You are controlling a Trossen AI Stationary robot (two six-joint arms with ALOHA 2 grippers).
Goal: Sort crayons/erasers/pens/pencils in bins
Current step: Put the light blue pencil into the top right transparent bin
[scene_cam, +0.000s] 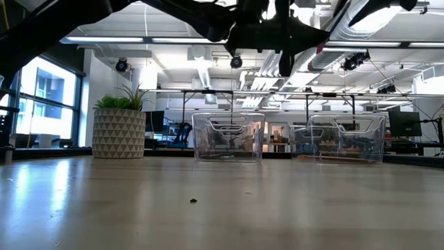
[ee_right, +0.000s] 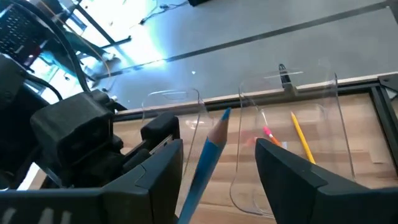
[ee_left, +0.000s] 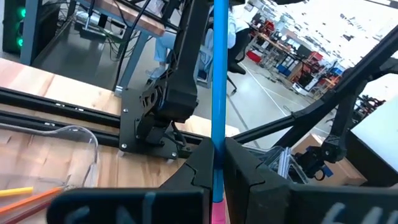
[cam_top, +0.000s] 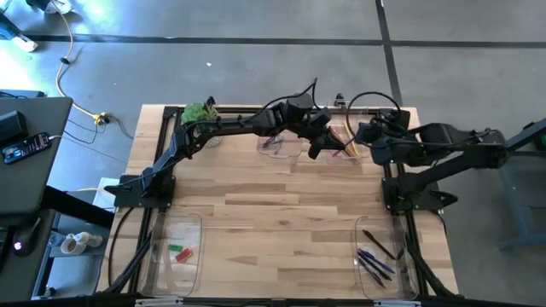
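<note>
Wooden table [cam_top: 281, 200], left claw [ee_left: 214, 163] clamping blue pencil [ee_left: 219, 93]

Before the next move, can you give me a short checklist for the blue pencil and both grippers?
1. Left gripper shut on the blue pencil: ok.
2. Right gripper open: ok.
3. Pencil lies between the right fingers: ok in the right wrist view; whether they touch it: cannot tell.
4. Target bin at the far edge already holds a yellow pencil, so it fits: ok.
5. Blue pencil is directly over that bin: cannot tell; the high view shows the grippers close to its near edge.
</note>
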